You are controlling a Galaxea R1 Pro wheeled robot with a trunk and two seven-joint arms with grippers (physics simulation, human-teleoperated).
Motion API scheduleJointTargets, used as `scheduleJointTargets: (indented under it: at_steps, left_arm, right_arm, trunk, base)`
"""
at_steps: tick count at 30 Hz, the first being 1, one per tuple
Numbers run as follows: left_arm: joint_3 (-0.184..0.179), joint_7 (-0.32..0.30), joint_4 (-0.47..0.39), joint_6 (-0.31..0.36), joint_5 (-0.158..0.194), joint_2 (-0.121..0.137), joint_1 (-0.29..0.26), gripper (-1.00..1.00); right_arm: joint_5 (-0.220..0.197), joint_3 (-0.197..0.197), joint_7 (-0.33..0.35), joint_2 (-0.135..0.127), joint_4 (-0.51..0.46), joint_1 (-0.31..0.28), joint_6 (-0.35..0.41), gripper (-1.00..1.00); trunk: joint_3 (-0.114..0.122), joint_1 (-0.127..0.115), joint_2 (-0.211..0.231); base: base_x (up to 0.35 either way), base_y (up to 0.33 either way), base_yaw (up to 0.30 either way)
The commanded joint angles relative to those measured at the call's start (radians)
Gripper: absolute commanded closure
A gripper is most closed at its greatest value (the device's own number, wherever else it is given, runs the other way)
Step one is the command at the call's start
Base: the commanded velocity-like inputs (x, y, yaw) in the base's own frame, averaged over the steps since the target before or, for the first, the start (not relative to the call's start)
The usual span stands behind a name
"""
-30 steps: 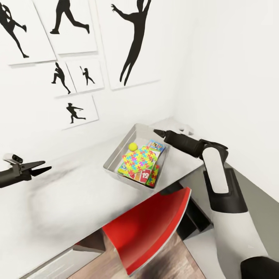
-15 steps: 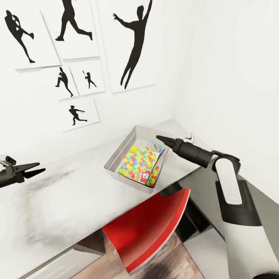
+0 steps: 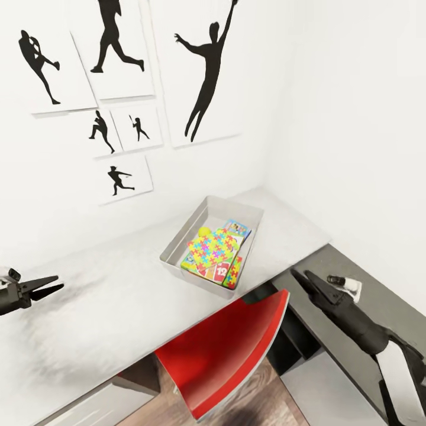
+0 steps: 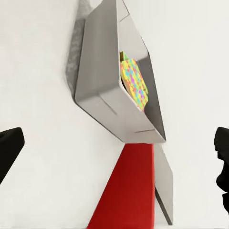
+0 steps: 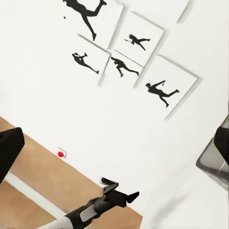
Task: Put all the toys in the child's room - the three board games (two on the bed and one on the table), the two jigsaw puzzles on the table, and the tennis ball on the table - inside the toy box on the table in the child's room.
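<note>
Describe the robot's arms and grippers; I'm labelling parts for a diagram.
Both grippers are black with two tapered, pointed fingers. The right gripper sits on a round black forearm that joins a white link with black trim. The left gripper carries a small white-and-grey block on top.

We held our black left hand (image 3: 50, 285) out at the head view's left edge, its two fingers parted and empty. Our black right hand (image 3: 302, 278) reached low at the right, white forearm behind, fingers parted at the tip.
</note>
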Motion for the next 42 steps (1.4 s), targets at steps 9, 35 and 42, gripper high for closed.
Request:
scheduleJointTargets:
  at_steps: [9, 35, 42]
  left_arm:
    - [-0.002, -0.004, 0.008, -0.041, 0.002, -0.01, 0.058, -1.0]
    - [0.001, -0.004, 0.007, -0.046, 0.002, -0.014, 0.06, -1.0]
    - [0.001, -0.004, 0.007, -0.046, 0.002, -0.014, 0.06, -1.0]
  right_arm:
    - [0.009, -0.009, 0.183, 0.008, 0.001, 0.172, -0.19, -1.0]
    - [0.048, -0.056, 0.19, -0.001, 0.001, 0.188, -0.206, -1.0]
    - [0.049, -0.056, 0.192, -0.001, 0.0, 0.188, -0.207, -1.0]
  trunk:
    - [0.014, 0.001, -0.002]
    - [0.057, 0.001, -0.002]
    - [0.069, 0.001, -0.002]
  base:
    - [0.0, 0.0, 0.0]
    - [-0.125, 0.0, 0.0]
    - [-0.031, 0.0, 0.0]
